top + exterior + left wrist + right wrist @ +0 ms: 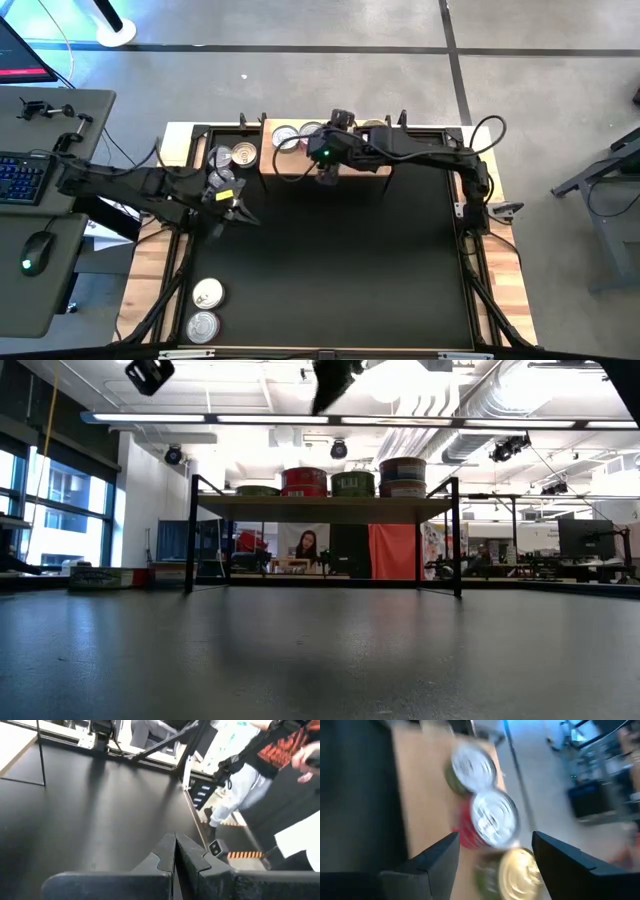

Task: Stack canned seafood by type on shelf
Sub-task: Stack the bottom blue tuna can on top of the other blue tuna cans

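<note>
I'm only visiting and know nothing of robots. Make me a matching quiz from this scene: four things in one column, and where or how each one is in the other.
Things
1. red-sided round tin
2. silver-lidded flat tin
3. left gripper
4. right gripper

Places or states
A. open, above the tins on the light wooden shelf
B. shut, over the large black mat
C. lying on the mat, far from the shelf
D. standing on the shelf

Pairs: 1-D, 2-C, 3-B, 4-A
</note>
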